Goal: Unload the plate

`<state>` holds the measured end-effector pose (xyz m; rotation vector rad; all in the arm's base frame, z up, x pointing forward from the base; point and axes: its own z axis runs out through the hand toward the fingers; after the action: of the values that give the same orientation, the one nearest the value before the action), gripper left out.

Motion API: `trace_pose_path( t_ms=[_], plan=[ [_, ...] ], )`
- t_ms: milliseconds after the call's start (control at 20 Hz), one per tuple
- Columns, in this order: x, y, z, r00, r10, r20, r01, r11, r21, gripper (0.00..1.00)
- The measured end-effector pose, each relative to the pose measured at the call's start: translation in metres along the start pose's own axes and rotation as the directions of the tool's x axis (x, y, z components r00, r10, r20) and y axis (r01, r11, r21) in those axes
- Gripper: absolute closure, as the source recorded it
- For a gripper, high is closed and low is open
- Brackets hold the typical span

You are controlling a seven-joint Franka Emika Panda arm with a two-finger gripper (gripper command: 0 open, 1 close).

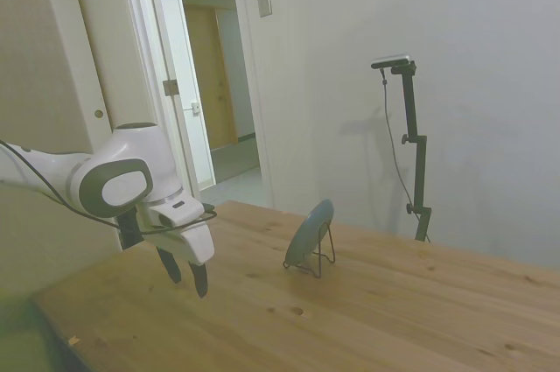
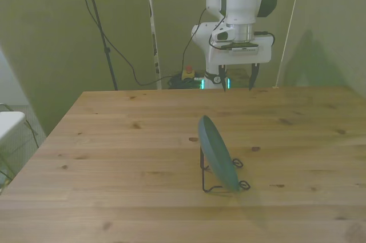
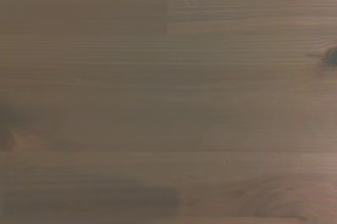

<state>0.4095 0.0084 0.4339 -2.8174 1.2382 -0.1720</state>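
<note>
wooden table (image 2: 114, 157), plate (image 2: 218, 154) propped on wire stand (image 2: 207, 177), hand (image 2: 236, 86) well apart

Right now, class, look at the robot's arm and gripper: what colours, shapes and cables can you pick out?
The arm is glossy white with rounded shells and a grey oval joint cap. Thin black cables loop along it. The gripper has a wide white boxy body and two slim dark fingers.
</note>
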Motion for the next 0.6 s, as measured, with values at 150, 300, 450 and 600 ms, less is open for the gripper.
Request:
trace_pose_path(
  t_ms=[150,300,450,600],
  plan=[
    [0.006,0.001,-0.005,1.0,0.008,-0.007,-0.008,1.0,0.006,0.0],
    [0.034,0.0,-0.045,0.998,0.04,-0.053,-0.038,0.999,0.034,0.0],
    [0.068,-0.003,-0.081,0.993,0.076,-0.092,-0.071,0.996,0.049,0.0],
    [0.113,-0.004,-0.099,0.985,0.125,-0.115,-0.12,0.992,0.047,0.0]
  ],
)
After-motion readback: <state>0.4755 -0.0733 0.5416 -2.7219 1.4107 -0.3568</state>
